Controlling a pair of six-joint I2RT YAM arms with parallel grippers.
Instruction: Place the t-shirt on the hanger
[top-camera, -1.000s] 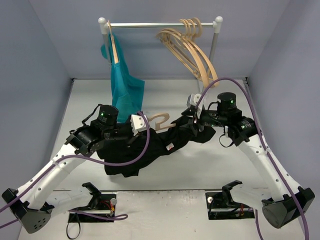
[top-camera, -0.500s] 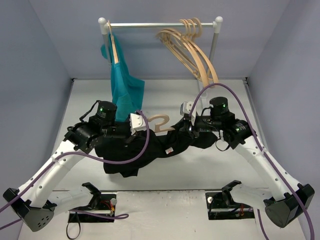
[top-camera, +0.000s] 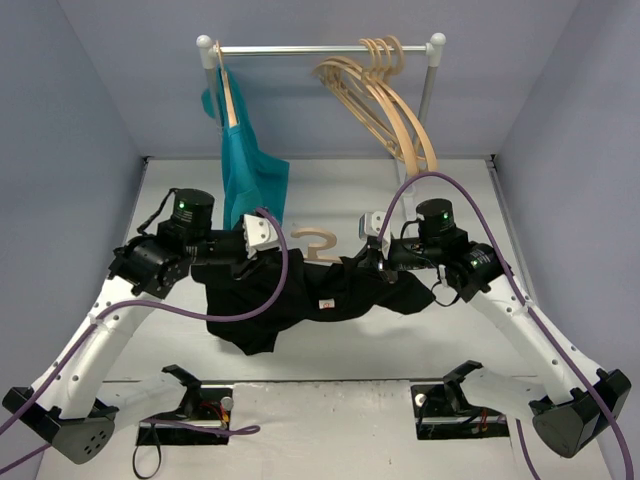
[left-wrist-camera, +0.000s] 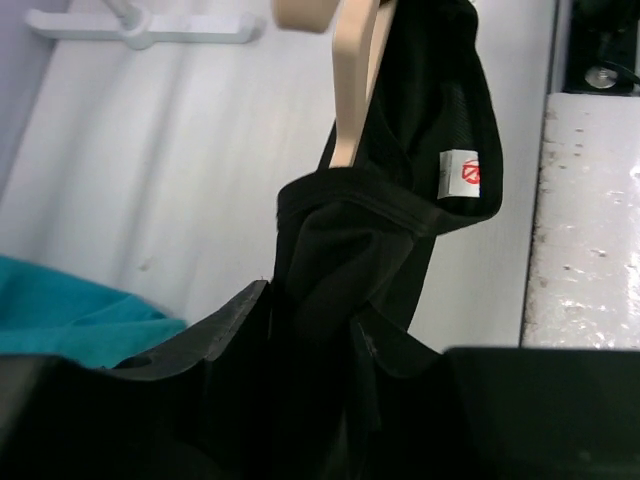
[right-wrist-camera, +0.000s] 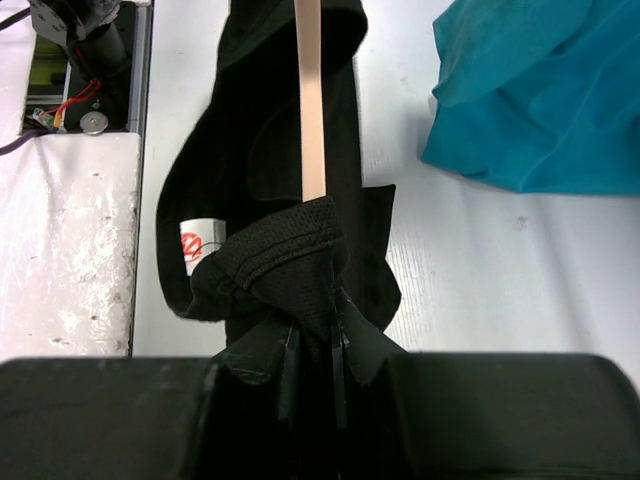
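1. Aloft above the table (top-camera: 330, 200), the black t-shirt (top-camera: 335, 295) hung stretched between 2 grippers, white label (left-wrist-camera: 459, 174) showing.
2. One pale wooden hanger (top-camera: 318, 243) sat with its arm inside the neck, hook clear of the cloth.
3. The left gripper (left-wrist-camera: 305, 320) was loosening on bunched t-shirt cloth.
4. The right gripper (right-wrist-camera: 320, 345) was clamped on t-shirt cloth beside the hanger's arm.
5. A teal garment (top-camera: 250, 185) hung from the rail (top-camera: 320, 48).
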